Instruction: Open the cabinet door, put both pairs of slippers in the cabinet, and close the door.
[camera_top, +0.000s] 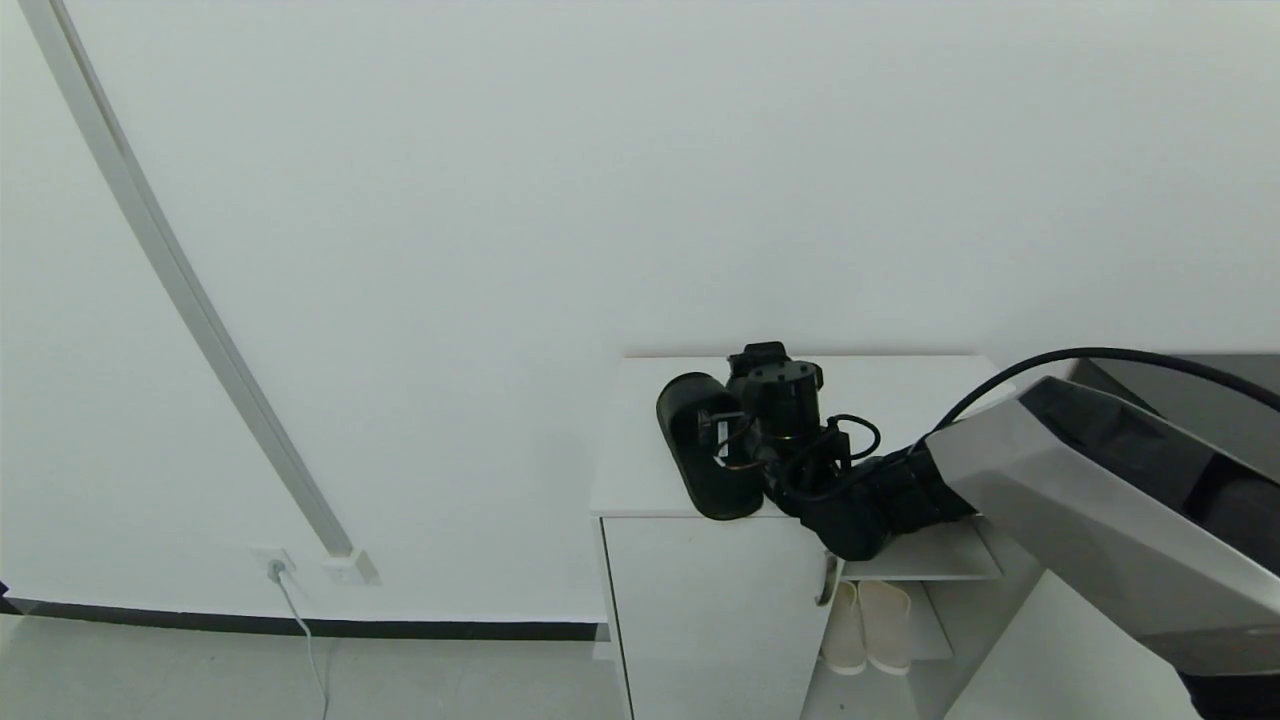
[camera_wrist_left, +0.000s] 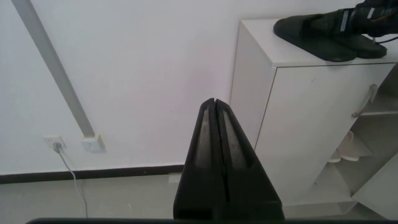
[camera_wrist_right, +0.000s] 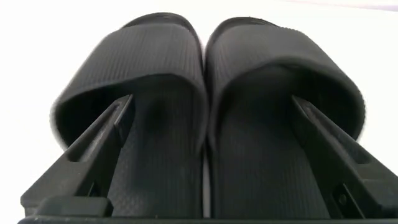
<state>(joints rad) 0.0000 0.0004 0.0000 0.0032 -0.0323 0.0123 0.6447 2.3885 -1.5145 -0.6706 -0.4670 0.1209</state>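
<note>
The left claw points forward, beside the cabinet and apart from it. Its two fingers are pressed flat together, with no gap between them, and they hold nothing.

Farther ahead, the right arm reaches over the top of the white cabinet. The right claw is spread wide. One finger goes under the strap of one black slipper, and the other finger goes under the strap of the second one. The fingers do not pinch the straps; each one lies inside its slipper near the outer side.

The pair of black slippers lies side by side, touching each other, on the cabinet's top, near its front edge.

Below, the left door of the cabinet is closed, with a handle at its inner edge. The right side of the cabinet stands open. Inside it, on a lower shelf, the pair of white slippers lies close together, toes pointing inward.

Behind the cabinet is a plain white wall. A grey strip runs slanted down the wall to a socket near the floor, and a cable hangs from the socket.
</note>
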